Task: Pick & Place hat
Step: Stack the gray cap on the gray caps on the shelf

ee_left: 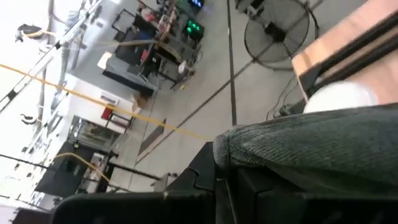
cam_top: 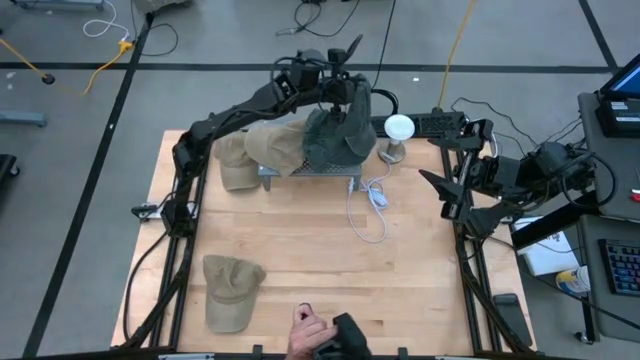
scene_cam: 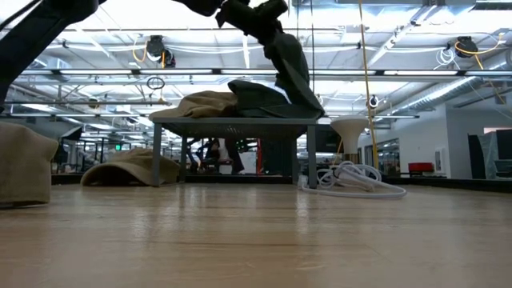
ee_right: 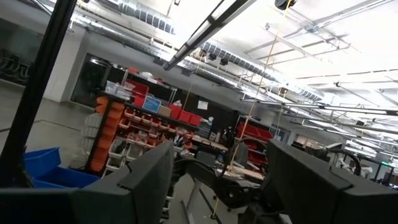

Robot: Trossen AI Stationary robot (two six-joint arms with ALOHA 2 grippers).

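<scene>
- At the near edge of the table [cam_top: 330,270], a person's hand [cam_top: 305,330] rests by a dark thing.
- A tan hat [cam_top: 230,290] lies flat on the near left part of the table, well apart from the rest.
- A white cord [cam_top: 368,205] curls on the wood, just in front of the rack [cam_top: 300,172].
- The rack is a small grey stand at the far side of the table. In the low view it shows as a little table on legs.
- A second tan hat [cam_top: 275,145] lies on top of the rack. A third tan hat [cam_top: 235,165] lies on the table beside the rack's left end.
- A dark grey hat [cam_top: 335,135] is on the right end of the rack, partly lifted.
- The left gripper [cam_top: 340,85] is above the rack. Its fingers are closed on the top of the dark grey hat, pinching the cloth.
- A white lamp [cam_top: 398,130] stands just right of the rack.
- The right gripper [cam_top: 440,190] waits at the right edge of the table. Its fingers are spread apart and hold nothing.
</scene>
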